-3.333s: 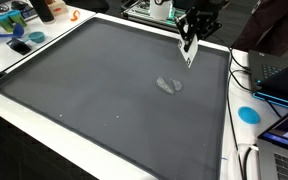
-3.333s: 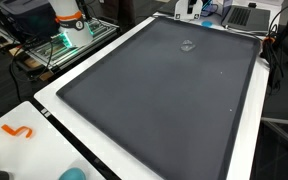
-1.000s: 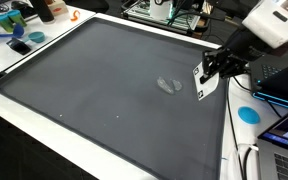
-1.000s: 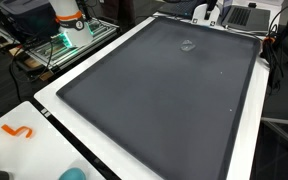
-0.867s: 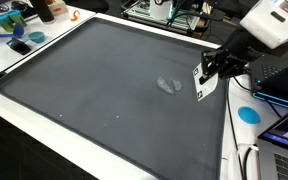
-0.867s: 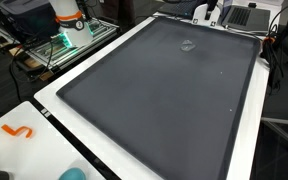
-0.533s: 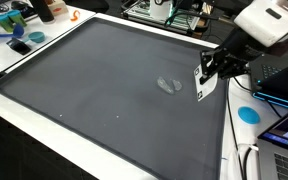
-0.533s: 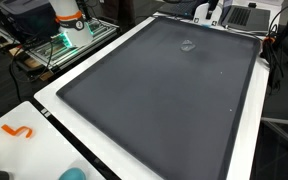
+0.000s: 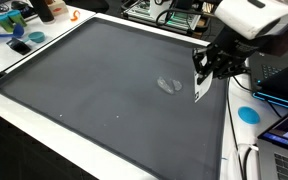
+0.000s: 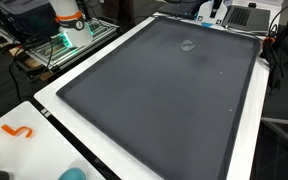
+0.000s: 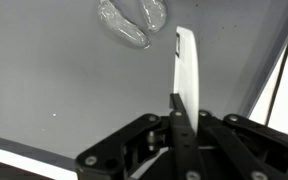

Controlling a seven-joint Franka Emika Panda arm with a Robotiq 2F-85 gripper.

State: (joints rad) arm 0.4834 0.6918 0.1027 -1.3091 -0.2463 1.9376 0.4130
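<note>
A flat white strip (image 9: 199,88) hangs from my gripper (image 9: 201,74), which is shut on its upper end above the right side of the large grey mat (image 9: 104,100). In the wrist view the white strip (image 11: 188,70) sticks out from between the closed fingers of the gripper (image 11: 180,106). Two small pieces of glossy clear plastic (image 9: 169,85) lie on the mat just to the left of the strip's tip. This clear plastic (image 11: 132,20) also shows in the wrist view, and it appears near the mat's far end as clear plastic (image 10: 187,44) in an exterior view.
The mat lies on a white table (image 9: 239,140). A blue disc (image 9: 248,114), cables and laptops (image 9: 284,75) crowd the right edge. Tools and clutter (image 9: 14,25) sit at the far left corner. An orange hook-shaped piece (image 10: 19,131) lies on the table's far left corner.
The gripper has carried the white strip from the mat's far edge down along its right side. In the last second it has shifted slightly left, toward the clear plastic.
</note>
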